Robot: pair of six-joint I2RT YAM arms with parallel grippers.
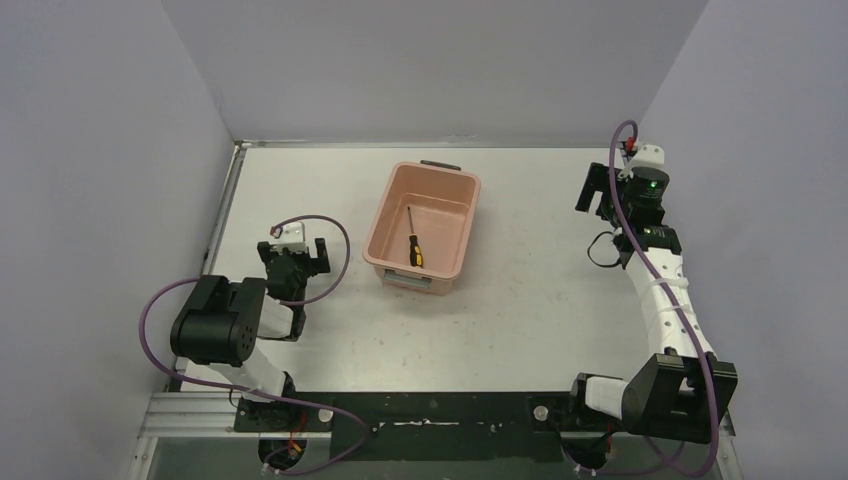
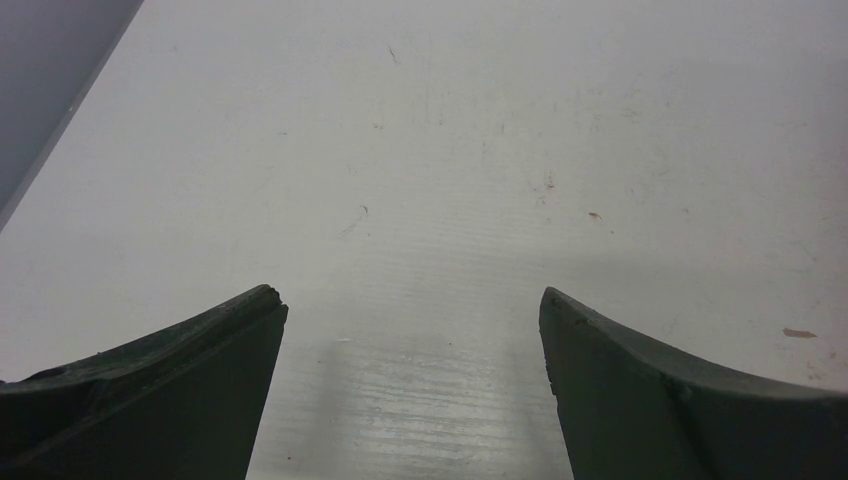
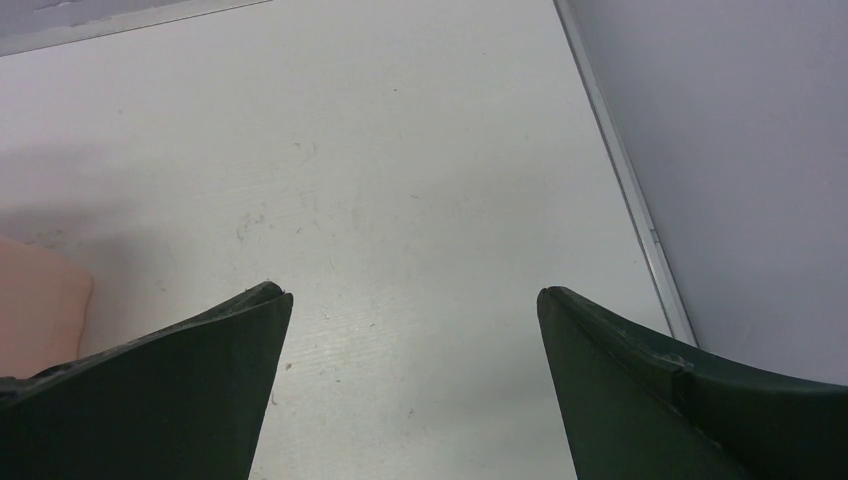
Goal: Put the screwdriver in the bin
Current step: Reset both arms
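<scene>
As the screwdriver (image 1: 412,238) lay inside the bin (image 1: 384,215), flat on its floor, neither pair of fingers touched it. Its yellow-and-black handle pointed toward the bin's near short end and its thin dark shaft toward the far one. Nothing else could be seen in the bin. The bin sat on the desk (image 1: 540,300) between the two pairs of fingers, to the right of the left fingers (image 2: 150,390) and to the left of the right fingers (image 3: 680,400), well apart from both. A dark handle (image 1: 440,163) showed on the bin's far short end.

The left fingers were spread apart and gripped nothing, with only bare, scuffed desk between them. The right fingers also stood wide and released, with bare desk between them too, and the desk's edge strip (image 3: 625,180) and wall ran just beyond the right-hand finger.

In both wrist views the fingers were cut off by the lower edge, so only their dark tips showed. In the right wrist view just a rounded pink corner of the bin appeared, beside the left-hand finger and clipped by the frame, with its inside out of sight. From above, the screwdriver's tip was too small to make out, and the handle on the bin's near short end was hard to read.
</scene>
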